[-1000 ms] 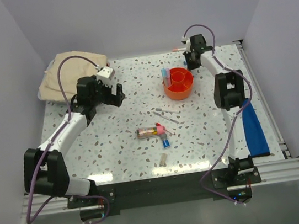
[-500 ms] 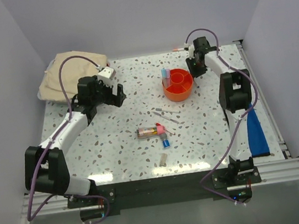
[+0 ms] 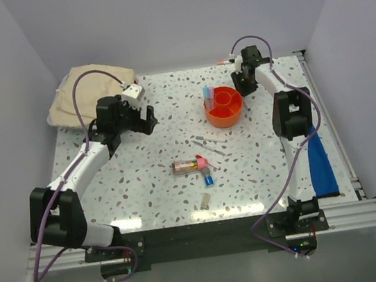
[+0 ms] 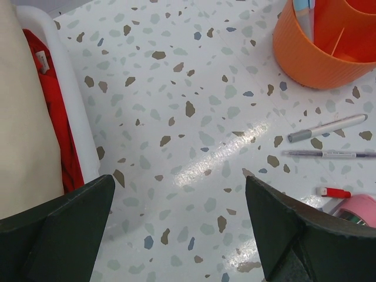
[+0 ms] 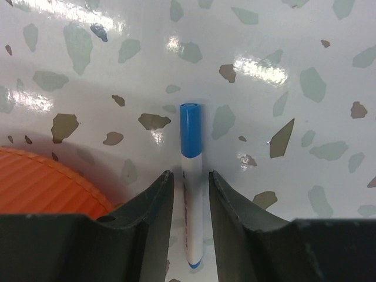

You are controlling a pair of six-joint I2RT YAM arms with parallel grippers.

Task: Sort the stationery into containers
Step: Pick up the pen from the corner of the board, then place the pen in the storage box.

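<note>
Closing in on the orange tub (image 3: 224, 106): the right gripper (image 3: 241, 80) now sits just beside its far-right rim, where a second ago it hung farther back toward the wall. In the last half second it still shifts a little.

Wrist view: a blue-capped marker (image 5: 191, 147) runs between the fingers (image 5: 147, 229), with the tub wall at lower left. The jaws are drawn in on either side of it. Only straddling, not clamped; it still lies on the table.

The left gripper (image 3: 144, 119) has not moved, its jaws spread wide over bare table.

Judgement: this marker looks next for the tub. Two markers (image 3: 207, 95) already stand in it. The clear tube (image 3: 186, 165), thin pens (image 3: 209, 141) and a blue marker (image 3: 208, 178) lie loose mid-table, so most sorting remains.
</note>
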